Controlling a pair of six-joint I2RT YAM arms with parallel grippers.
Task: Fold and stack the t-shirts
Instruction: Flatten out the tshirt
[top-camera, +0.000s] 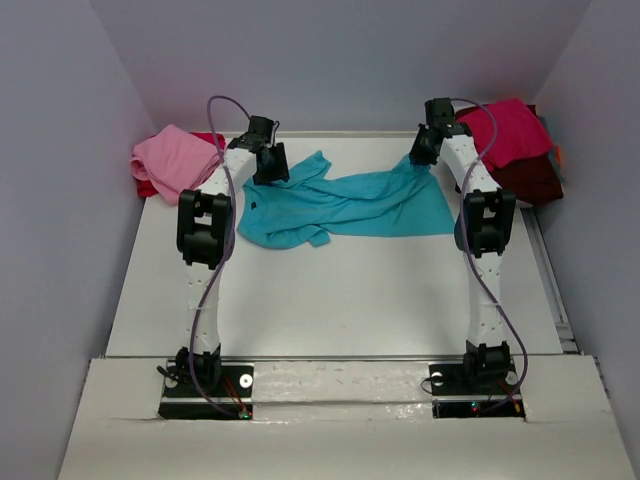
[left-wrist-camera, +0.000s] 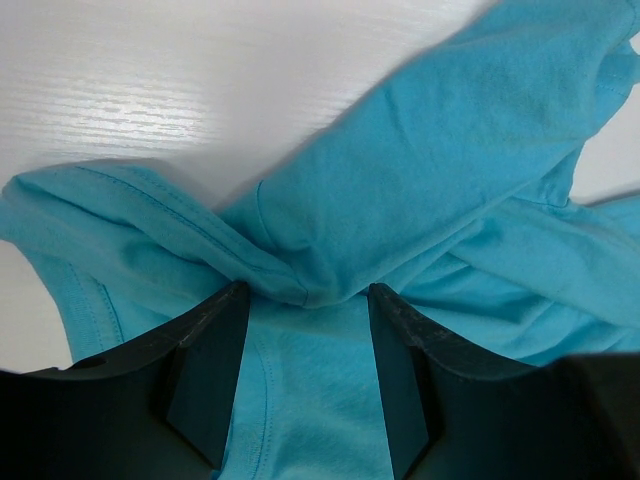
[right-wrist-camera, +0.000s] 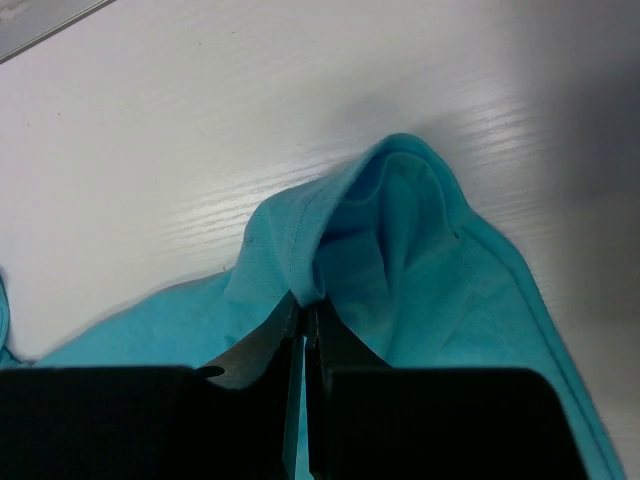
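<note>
- The table (top-camera: 330, 300) is white and fills the middle of the top view.
- The turquoise t-shirt (top-camera: 350, 205) lies rumpled and spread out across the upper centre of the table.
- The left gripper (left-wrist-camera: 308, 295) sits over the shirt's left end, its fingers (left-wrist-camera: 210, 370) spread apart with a bunched fold between them.
- The right gripper (right-wrist-camera: 303, 305) has its fingers pressed together, pinching the shirt's edge at its upper right corner.
- A pink t-shirt (top-camera: 175, 160) lies on a red t-shirt (top-camera: 145, 188) at the upper left.
- A crimson t-shirt (top-camera: 510, 130) lies over a dark maroon t-shirt (top-camera: 530, 180) at the upper right.
</note>
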